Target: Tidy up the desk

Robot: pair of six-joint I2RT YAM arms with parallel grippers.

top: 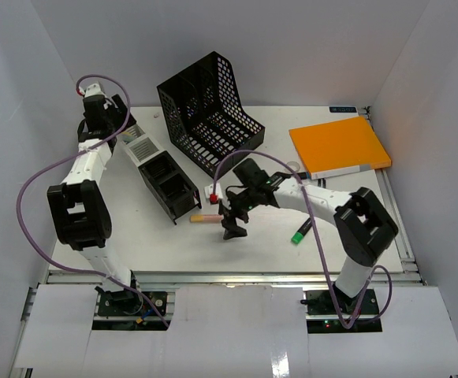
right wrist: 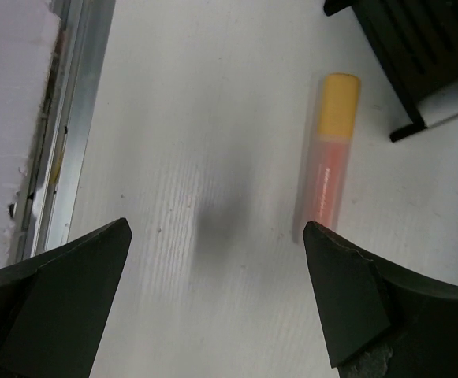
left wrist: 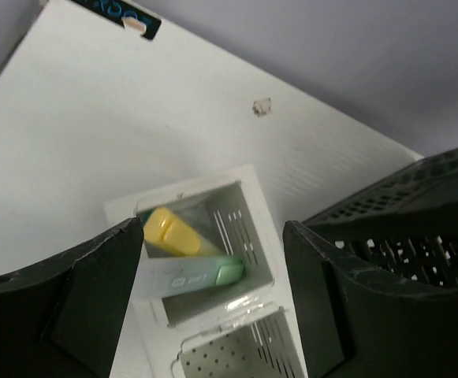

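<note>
Jaws are standing open on both: left gripper (left wrist: 213, 244) hovering over white organizer (left wrist: 213, 179), right gripper (right wrist: 217, 236) beside orange marker (right wrist: 331, 157).

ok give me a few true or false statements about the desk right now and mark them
1. The orange marker lies loose on the desk. True.
2. The orange notebook stands inside the black file rack. False: it lies flat on the desk, apart from the rack.
3. The white compartment holds a yellow highlighter and a green highlighter. True.
4. The jaws of the right arm are shut. False: they stand wide open above the desk, near the marker.
</note>
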